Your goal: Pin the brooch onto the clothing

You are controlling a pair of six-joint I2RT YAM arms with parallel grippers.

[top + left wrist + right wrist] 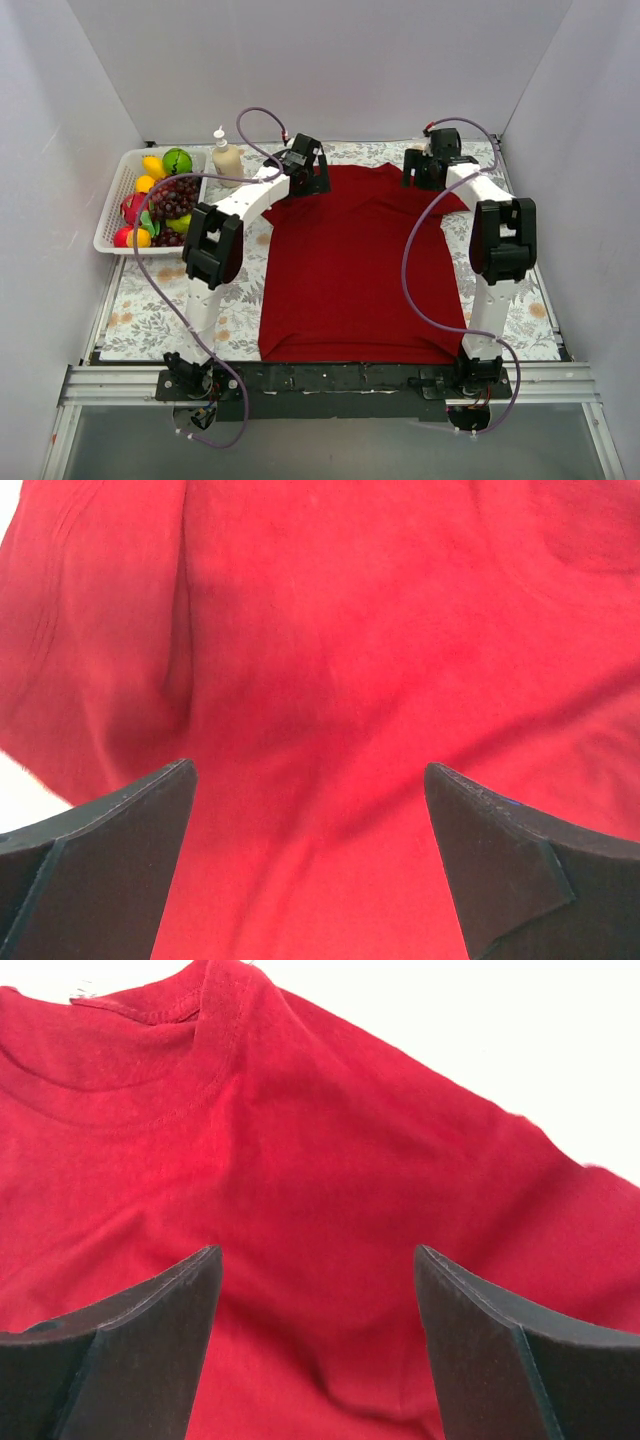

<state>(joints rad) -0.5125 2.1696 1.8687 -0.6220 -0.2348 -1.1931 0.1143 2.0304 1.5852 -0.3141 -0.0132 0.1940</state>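
Across the floral table (150,320) we log the dark red T-shirt (360,270) lying flat, collar toward the far edge. Left gripper (310,770) hangs over the sleeve seam on its own side, fingers spread, holding nothing. Right gripper (317,1250) hangs just beside the collar, likewise spread. Fruit basket (112,210) sits far left.
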